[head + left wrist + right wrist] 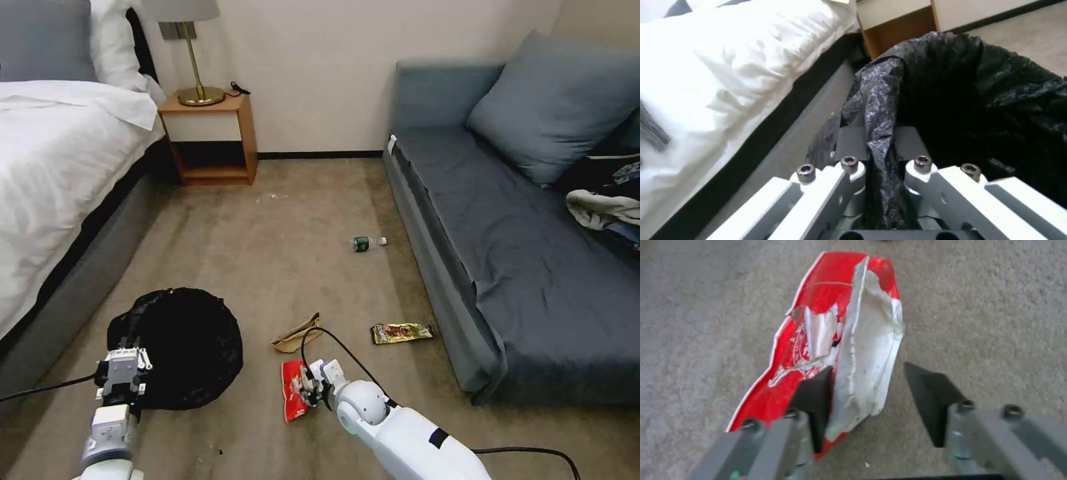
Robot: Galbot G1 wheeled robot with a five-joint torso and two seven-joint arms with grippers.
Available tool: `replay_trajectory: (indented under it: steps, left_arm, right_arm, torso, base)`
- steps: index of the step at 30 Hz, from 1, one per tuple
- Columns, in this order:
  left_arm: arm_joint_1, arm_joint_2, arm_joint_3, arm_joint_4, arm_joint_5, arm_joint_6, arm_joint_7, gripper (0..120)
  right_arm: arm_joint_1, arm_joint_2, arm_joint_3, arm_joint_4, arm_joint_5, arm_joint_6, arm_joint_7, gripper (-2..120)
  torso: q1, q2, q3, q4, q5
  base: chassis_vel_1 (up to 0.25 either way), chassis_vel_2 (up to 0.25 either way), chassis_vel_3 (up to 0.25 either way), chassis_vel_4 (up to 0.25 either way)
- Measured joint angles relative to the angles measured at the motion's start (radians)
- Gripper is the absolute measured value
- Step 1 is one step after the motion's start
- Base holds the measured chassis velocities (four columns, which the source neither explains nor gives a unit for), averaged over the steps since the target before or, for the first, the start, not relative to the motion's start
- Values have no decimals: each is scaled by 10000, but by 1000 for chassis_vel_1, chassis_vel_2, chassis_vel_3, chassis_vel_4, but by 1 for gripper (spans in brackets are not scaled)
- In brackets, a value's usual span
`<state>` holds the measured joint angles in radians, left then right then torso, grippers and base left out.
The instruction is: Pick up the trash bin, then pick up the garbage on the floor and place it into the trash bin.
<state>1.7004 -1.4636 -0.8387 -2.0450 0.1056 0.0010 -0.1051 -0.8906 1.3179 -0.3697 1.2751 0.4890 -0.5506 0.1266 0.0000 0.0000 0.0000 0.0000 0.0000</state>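
Pinching the black-bagged round white trash bin (978, 100) rim, the left gripper (880, 146) stays apart from the right gripper (867, 386), whose spread jaws straddle the crumpled red snack wrapper (826, 340).

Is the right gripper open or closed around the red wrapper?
Open. The right gripper straddles the red wrapper's raised edge, with carpet visible between that edge and the other pad.

bottle (367, 243) label too small to read, trash bin (180, 347) wall perhaps hidden under bag

White rounded arms with black cables end in silver, hex-screwed grippers bearing black pads.
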Motion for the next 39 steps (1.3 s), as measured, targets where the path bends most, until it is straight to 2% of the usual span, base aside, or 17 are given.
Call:
replay_trajectory:
  steps: [8, 12, 13, 15, 17, 20, 23, 24, 27, 28, 31, 32, 39]
  left_arm:
    - [36, -41, 50, 34, 18, -14, -21, 7]
    - [56, -38, 79, 35, 57, -18, -24, 7]
    - [68, -37, 99, 35, 80, -21, -26, 7]
    - [69, -36, 104, 35, 84, -22, -27, 7]
    - [100, -46, 145, 32, 116, -29, -29, 7]
    - [107, -60, 168, 32, 157, -39, -29, 7]
    - [109, -74, 204, 32, 242, -47, -29, 7]
    - [109, -74, 204, 32, 242, -47, -29, 7]
    - [118, -79, 213, -12, 283, -48, -21, 7]
    - [118, -79, 213, -12, 283, -48, -21, 7]
    - [148, -88, 215, -128, 242, -47, 19, 7]
    - [148, -88, 215, -128, 242, -47, 19, 7]
    - [255, -294, 300, -483, 310, -14, 71, 7]
  right_arm:
    - [-71, -149, 127, 171, 4, 493, 53, 8]
    - [78, -581, -67, 563, 70, 706, 169, 0]
    - [226, -866, -214, 915, 191, 766, 220, 0]
    - [263, -943, -255, 1020, 233, 778, 222, 0]
    - [627, -1618, -511, 2144, 658, 1016, 333, 0]
    - [883, -1936, -633, 2813, 901, 1507, 338, 0]
    - [1648, -2264, -1146, 3704, 1343, 2771, 273, 0]
    - [1648, -2264, -1146, 3704, 1343, 2771, 273, 0]
    - [2420, -2271, -1823, 4100, 1719, 3681, 87, 0]
    - [2420, -2271, -1823, 4100, 1719, 3681, 87, 0]
    - [2855, -1919, -2719, 3990, 1667, 4689, -716, 0]
    - [2855, -1919, -2719, 3990, 1667, 4689, -716, 0]
    - [2944, -1075, -3407, 2561, 688, 5428, -1118, 0]
  torso:
    - [0, 0, 0, 0, 1]
    - [0, 0, 0, -1, 2]
    - [0, 0, 0, -1, 0]
    - [0, 0, 0, -1, 1]
    - [0, 1, 0, -1, -2]
    - [0, 0, 0, -1, 1]
    - [0, 0, 0, 0, 0]
    - [0, 0, 0, 0, 0]
    - [0, 0, 0, 2, 0]
    - [0, 0, 0, 2, 0]
    - [0, 1, 0, 2, -1]
    - [0, 1, 0, 2, -1]
    - [0, 0, 0, 0, 0]
  base:
    - [0, 0, 0, 0]
    - [0, 0, 0, 0]
    - [0, 0, 0, 0]
    - [0, 0, 0, 0]
    - [0, 0, 0, 0]
    - [0, 0, 0, 0]
    - [0, 0, 0, 0]
    - [0, 0, 0, 0]
    - [0, 0, 0, 0]
    - [0, 0, 0, 0]
    - [0, 0, 0, 0]
    - [0, 0, 0, 0]
    - [0, 0, 0, 0]
